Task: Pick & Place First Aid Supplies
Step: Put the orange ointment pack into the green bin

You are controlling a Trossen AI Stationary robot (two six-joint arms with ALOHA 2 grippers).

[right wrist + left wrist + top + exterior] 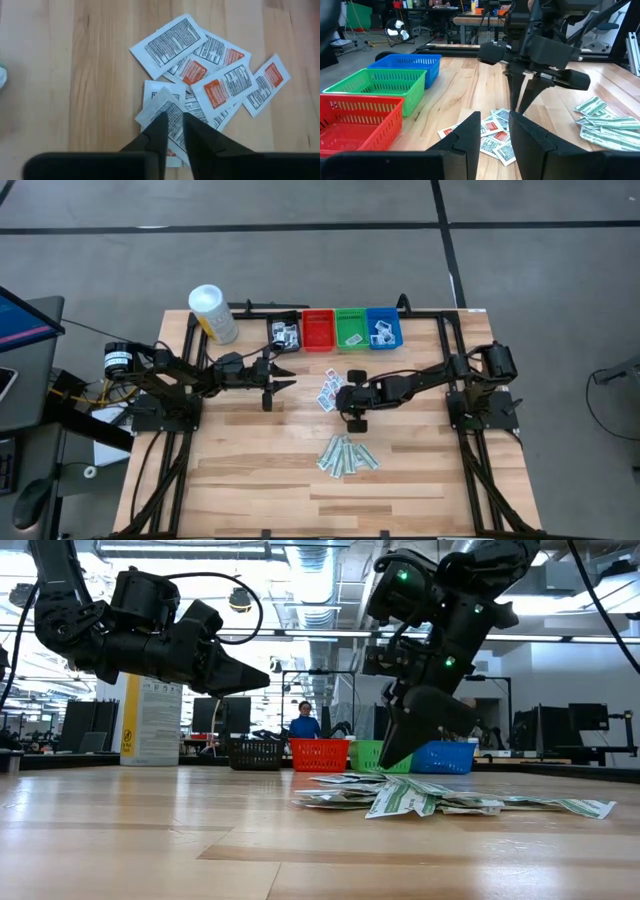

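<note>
Fine dark print in blocks on the small white squarish paper packets point(172, 42), orange-red panels on several; too small to read. Heaped loosely and overlapping at table centre point(329, 392). About eight, flat, some face-up with the red patch, others showing only text.

Sitting at 6 o'clock from that heap, well apart: a fan of longer pale-green wrapped strips point(347, 455), white with green striping, lying across one another; lettering unreadable.

Hanging over the white heap, tips down: right gripper point(172, 120), dark fingers point(157, 132) a narrow gap apart, straddling one dark-printed packet point(167, 112) at the 4 o'clock edge of the heap. Cannot tell whether touching it.

Held above the wood at 9 o'clock from the heap, near it: left gripper point(283, 381), fingers parted, nothing between them.

Lined up at 12 o'clock along the far table edge: small black plastic bin point(286, 333) with white packets inside, small red plastic bin point(318, 330), small green plastic bin point(351, 328), small blue plastic bin point(384, 327), the last two also holding some white items.

Standing at 11 o'clock: white cylindrical canister point(213, 313) with a yellow label, black text on it unreadable.

Underneath everything, a pale wooden plank table point(250, 480).
</note>
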